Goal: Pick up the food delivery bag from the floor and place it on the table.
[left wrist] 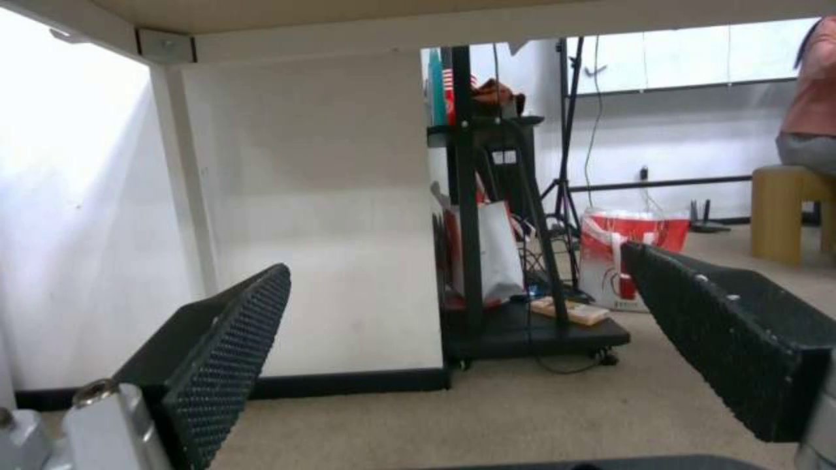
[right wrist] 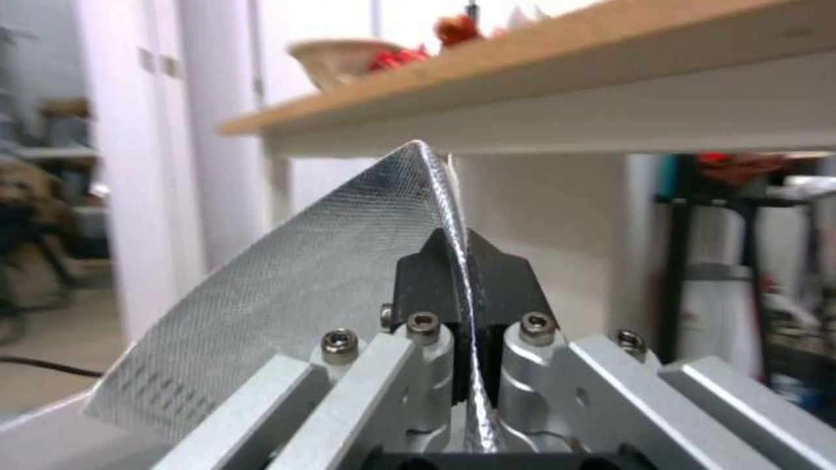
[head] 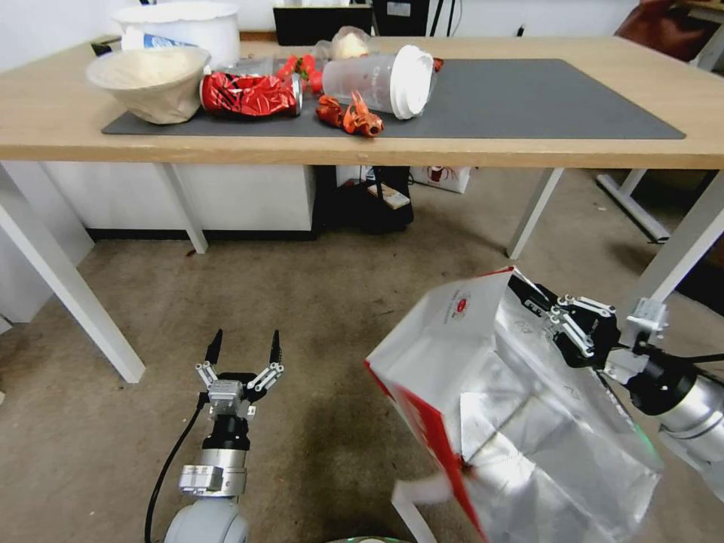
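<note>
right gripper pinching the foil rim of the food delivery bag, tilted, below the tabletop | left gripper spread wide, holding nothing

Left gripper: black tapered fingers on silver linkages; pads black with fine dotted texture.
Left wrist: black collar, silver clamp block, light grey round arm shell.
Left cable: black, runs down beside the arm.
Right gripper: black body, silver linkage bars with white edges.
Right fingertips: black, wedge-shaped.
Right screws: silver socket-head, on brushed aluminium brackets.
Right wrist: black ring, silver-grey cylinder, thin black cable.
</note>
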Controlling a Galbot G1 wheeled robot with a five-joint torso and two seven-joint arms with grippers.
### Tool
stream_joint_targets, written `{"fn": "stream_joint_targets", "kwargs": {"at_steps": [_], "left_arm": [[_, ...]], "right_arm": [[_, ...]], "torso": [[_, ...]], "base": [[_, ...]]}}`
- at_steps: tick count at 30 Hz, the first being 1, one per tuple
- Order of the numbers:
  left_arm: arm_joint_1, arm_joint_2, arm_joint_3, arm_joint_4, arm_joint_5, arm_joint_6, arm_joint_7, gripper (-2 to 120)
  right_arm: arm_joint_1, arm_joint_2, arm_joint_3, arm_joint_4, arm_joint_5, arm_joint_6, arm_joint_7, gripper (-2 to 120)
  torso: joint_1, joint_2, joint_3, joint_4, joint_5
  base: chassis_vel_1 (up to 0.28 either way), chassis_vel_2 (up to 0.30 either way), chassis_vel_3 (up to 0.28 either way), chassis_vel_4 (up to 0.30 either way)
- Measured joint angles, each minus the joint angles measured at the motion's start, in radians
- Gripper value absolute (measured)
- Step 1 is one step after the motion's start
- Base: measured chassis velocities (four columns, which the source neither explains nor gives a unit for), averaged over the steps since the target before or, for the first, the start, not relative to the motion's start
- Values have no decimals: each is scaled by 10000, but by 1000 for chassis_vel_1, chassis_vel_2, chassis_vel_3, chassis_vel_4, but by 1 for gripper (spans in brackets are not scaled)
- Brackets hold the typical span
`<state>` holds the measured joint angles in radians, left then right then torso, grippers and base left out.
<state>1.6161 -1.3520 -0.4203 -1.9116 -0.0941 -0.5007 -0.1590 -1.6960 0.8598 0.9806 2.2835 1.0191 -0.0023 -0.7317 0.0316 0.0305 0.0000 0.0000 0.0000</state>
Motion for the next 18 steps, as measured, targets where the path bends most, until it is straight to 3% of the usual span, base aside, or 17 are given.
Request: {"fn": "stream_joint_targets", "kwargs": {"at_steps": [4,6,18], "left_arm": [[2,2,4,-30,-2,29,-5,96],[31,20,0,-110,-23,92,-34,97],[272,177,5,-447,-350,430,-8,101]], "right_arm": [[-54,-77,51,147,566,-426,-529,0],[-43,-188,275,162,1121,-1094,-1452,0],[23,-546,689,222,1763,-1551,-2101,0]], "torso": [[0,0,0,0,0],[0,0,0,-1,0],[0,0,0,0,0]], "base": [[0,0,0,0],[0,0,0,0],[0,0,0,0]]}}
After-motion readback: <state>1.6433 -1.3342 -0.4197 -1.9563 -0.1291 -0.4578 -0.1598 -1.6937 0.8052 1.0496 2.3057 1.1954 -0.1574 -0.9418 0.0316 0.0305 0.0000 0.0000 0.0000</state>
